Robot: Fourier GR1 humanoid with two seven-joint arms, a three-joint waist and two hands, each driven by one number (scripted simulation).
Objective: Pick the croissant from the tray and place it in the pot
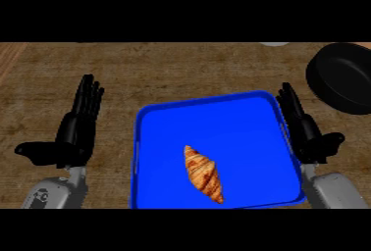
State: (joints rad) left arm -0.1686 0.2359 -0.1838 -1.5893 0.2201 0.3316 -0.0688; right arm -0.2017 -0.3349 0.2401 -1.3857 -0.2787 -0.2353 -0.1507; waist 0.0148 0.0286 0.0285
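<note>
Head view: the croissant (203, 174) lies on the blue tray (217, 117), untouched. Both hands are released, fingers straight: the left hand (76, 130) over the bench (181, 73), the right hand (304, 130) at the tray's right rim. The pot (342, 78) stands far right; I judge a reach could knock the rim.

Even, soft light (faint shadows)

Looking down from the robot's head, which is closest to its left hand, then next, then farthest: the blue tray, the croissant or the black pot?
1. Blue tray, just right of the left hand.
2. Croissant, on the tray, lower middle.
3. Black pot, far top right.
</note>
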